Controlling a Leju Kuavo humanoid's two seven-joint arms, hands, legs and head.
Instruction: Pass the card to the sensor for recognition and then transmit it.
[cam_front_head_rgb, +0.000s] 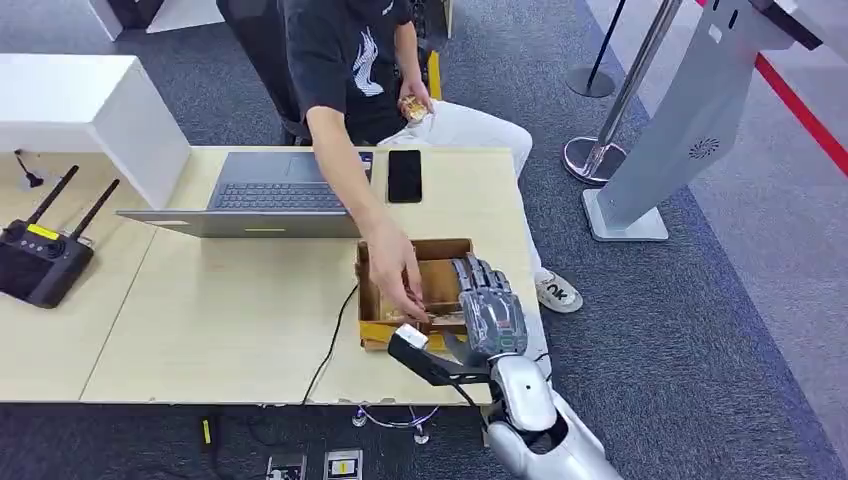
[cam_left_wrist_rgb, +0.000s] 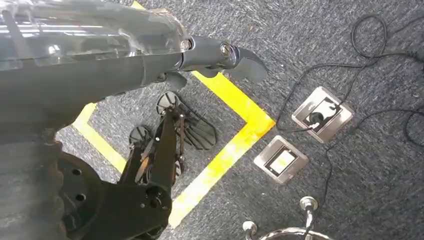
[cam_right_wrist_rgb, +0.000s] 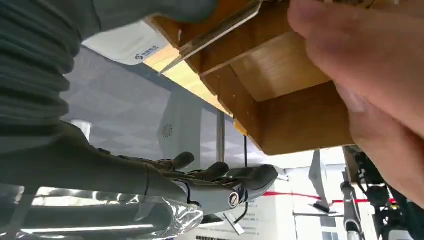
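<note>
An open cardboard box (cam_front_head_rgb: 445, 250) stands at the table's front right. My right hand (cam_front_head_rgb: 490, 305) hovers over its right side with the fingers (cam_right_wrist_rgb: 225, 182) stretched out and nothing between them. A thin pale card (cam_right_wrist_rgb: 215, 31) shows edge-on by the box wall (cam_right_wrist_rgb: 295, 120), close to my thumb; whether the thumb touches it I cannot tell. A person's hand (cam_front_head_rgb: 400, 270) reaches into the box beside mine. The black camera bracket with a white head (cam_front_head_rgb: 412, 340) on my right wrist sits just in front of the box. My left hand (cam_left_wrist_rgb: 210, 52) hangs over the carpet, holding nothing.
A laptop (cam_front_head_rgb: 275, 195) and a black phone (cam_front_head_rgb: 404, 175) lie at the table's far side, where the person sits. A black antenna device (cam_front_head_rgb: 40, 258) is at the left. A cable (cam_front_head_rgb: 335, 335) runs off the front edge. A grey kiosk (cam_front_head_rgb: 690, 120) stands right.
</note>
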